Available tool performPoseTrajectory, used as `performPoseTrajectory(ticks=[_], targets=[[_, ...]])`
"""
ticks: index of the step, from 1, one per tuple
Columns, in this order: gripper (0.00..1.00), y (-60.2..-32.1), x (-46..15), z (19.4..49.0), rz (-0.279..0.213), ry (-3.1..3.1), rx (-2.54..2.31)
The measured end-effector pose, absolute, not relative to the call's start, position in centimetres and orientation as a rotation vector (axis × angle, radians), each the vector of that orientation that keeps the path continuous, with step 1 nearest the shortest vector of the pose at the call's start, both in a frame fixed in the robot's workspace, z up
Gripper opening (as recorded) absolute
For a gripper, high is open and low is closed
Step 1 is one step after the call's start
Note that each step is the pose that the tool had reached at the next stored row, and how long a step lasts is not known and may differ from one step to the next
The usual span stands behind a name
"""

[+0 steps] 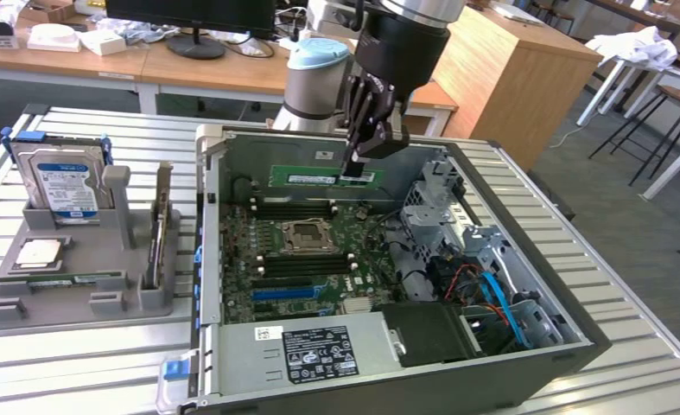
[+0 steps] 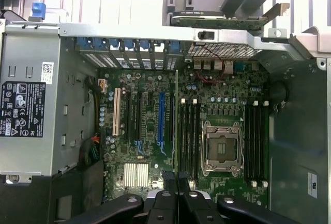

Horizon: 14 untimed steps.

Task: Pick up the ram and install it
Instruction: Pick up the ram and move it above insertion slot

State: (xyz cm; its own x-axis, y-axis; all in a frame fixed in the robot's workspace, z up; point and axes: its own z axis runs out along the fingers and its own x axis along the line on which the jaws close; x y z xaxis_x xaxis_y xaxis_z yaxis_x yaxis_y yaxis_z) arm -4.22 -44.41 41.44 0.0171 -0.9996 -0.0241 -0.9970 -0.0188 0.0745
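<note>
The gripper is clamped on the ram, held edge-down over the motherboard, at twelve o'clock from the processor socket.

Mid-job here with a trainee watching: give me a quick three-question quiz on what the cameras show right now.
1. True or false: the gripper is shut on the ram.
2. Pick one: the ram hangs above A) the open computer case, B) a wooden desk, C) a stool.
3. Fill in: in the grey holder at the exterior view's left, the hard drive stands ____.
Key: 1 true; 2 A; 3 upright.
</note>
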Motion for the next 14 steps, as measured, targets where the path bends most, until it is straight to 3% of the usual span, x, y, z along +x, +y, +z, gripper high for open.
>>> performPoseTrajectory(ticks=[14], targets=[[0.11,-43.2,-4.2,41.4,-0.108,-2.175,2.214]])
